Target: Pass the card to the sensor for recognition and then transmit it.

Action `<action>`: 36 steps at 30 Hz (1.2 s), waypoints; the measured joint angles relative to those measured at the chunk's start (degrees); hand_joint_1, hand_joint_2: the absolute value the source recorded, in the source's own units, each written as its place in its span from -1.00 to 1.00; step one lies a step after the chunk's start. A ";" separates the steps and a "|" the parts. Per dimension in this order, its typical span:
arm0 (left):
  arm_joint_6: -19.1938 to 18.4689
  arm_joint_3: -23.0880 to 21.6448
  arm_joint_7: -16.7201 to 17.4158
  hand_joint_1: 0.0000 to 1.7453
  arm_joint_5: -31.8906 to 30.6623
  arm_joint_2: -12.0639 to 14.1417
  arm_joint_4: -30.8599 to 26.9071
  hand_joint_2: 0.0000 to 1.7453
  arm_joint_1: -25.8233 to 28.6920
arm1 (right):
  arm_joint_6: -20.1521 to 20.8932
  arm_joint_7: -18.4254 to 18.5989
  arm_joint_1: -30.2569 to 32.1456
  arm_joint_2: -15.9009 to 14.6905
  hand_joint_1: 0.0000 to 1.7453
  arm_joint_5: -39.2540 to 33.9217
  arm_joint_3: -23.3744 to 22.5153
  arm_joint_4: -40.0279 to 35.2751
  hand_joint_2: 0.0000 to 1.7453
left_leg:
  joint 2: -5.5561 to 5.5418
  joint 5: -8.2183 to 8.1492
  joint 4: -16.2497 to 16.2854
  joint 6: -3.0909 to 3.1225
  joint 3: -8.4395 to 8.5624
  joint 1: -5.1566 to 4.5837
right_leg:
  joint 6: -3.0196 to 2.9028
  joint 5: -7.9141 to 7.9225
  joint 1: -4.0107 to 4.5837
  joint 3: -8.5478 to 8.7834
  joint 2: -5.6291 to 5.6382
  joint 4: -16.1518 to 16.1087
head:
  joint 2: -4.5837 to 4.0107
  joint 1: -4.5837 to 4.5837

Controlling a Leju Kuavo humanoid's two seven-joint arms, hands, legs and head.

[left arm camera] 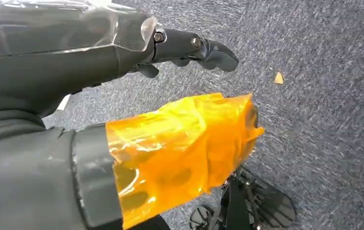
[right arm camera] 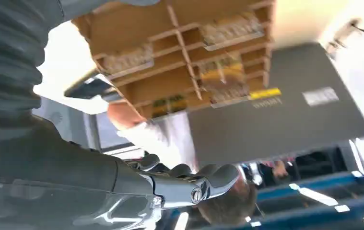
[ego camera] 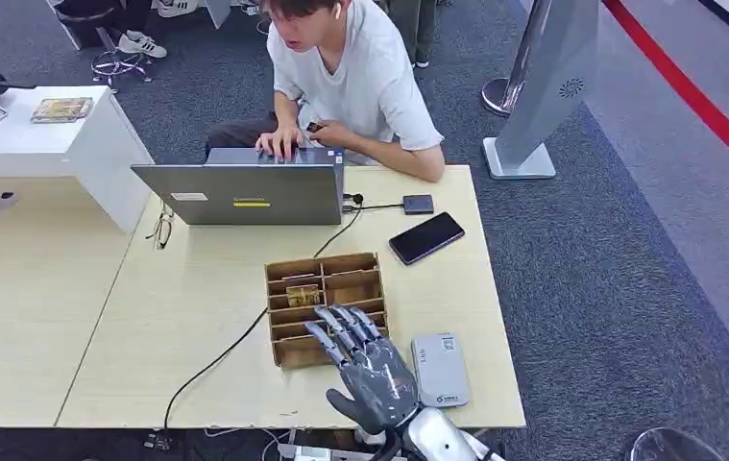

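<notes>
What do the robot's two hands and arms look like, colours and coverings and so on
The right hand is glossy grey metal with darker segmented fingers, on a shiny silver forearm. The left hand has dark fingers with visible screws, a clear plastic wrap over its back, and a thick thumb wrapped in orange tape.

Upper centre of the head view: person (ego camera: 351, 77) in a white shirt seated at the tabletop (ego camera: 197, 317), hands on a grey laptop (ego camera: 245, 192). Just right of the laptop, a small dark square device (ego camera: 418, 204), then a black phone (ego camera: 426, 237) lying at a slant. Glasses (ego camera: 161, 229) by the laptop's lower left corner. Black cable (ego camera: 235, 341) running down across the tabletop. Upper left, white cabinet (ego camera: 53, 144) with a booklet (ego camera: 61, 109) on top. Upper right, grey stand (ego camera: 543, 86) on blue-grey carpet (ego camera: 629, 288).
</notes>
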 joint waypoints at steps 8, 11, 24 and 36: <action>-1.20 0.00 0.20 -1.00 -1.16 -0.44 -1.33 -1.00 0.32 | 3.32 2.40 0.53 0.06 -1.00 0.46 -2.34 2.88 1.00 | -0.01 0.01 0.00 -0.01 -0.01 0.00 | 0.00 0.00 0.01 0.01 0.00 0.01 | 0.00 0.00; -1.38 0.00 0.46 -1.00 -1.51 -0.46 -1.59 -1.00 0.35 | 4.04 2.80 0.50 0.22 -1.00 0.85 -2.69 3.26 1.00 | 0.00 0.01 0.00 -0.01 -0.01 0.00 | 0.00 0.00 0.00 0.01 0.00 0.01 | 0.00 0.02; -2.23 0.00 0.50 -1.00 -2.97 -0.46 -2.45 -1.00 0.54 | 6.69 3.67 -1.68 0.83 -1.00 0.13 -3.95 3.32 1.00 | 0.00 0.01 0.00 -0.01 0.00 -0.01 | 0.00 0.00 0.00 0.02 0.00 0.01 | 0.00 0.00; -8.13 -1.99 0.09 -1.00 -8.37 -0.55 -4.96 -1.00 1.32 | 10.16 6.42 -3.56 1.66 -1.00 1.59 -5.64 3.98 1.00 | 0.00 0.01 0.00 -0.01 -0.01 0.00 | 0.00 0.00 0.01 0.01 0.00 0.02 | 0.00 0.00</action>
